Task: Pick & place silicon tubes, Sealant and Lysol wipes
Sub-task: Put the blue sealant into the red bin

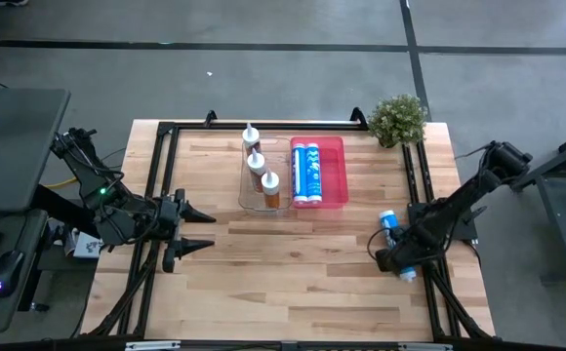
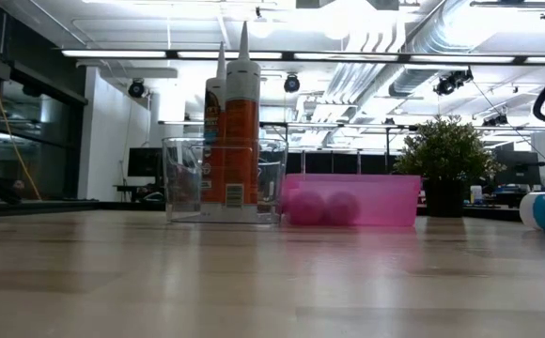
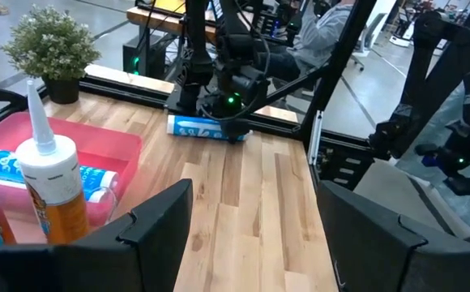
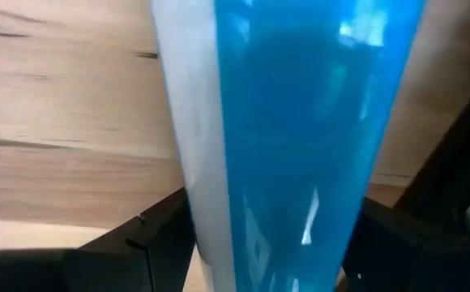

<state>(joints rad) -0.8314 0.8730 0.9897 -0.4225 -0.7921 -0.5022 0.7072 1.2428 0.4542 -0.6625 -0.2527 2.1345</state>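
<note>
Three sealant tubes [image 1: 260,168] stand in the clear bin [image 1: 245,200], two blue tubes [image 1: 306,172] fill the pink tray [image 1: 336,174]; right end effector [image 1: 397,250] is open around the last blue tube [image 1: 390,225], left end effector [image 1: 197,228] open.

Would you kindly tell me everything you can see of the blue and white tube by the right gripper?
The blue and white tube lies on its side on the wooden table, near the right edge and apart from the pink bin. Its body looks like glossy plastic, blue with a white band and white print. The right gripper is down over it, with a dark finger on either side of the tube; whether they press it cannot be told.
</note>
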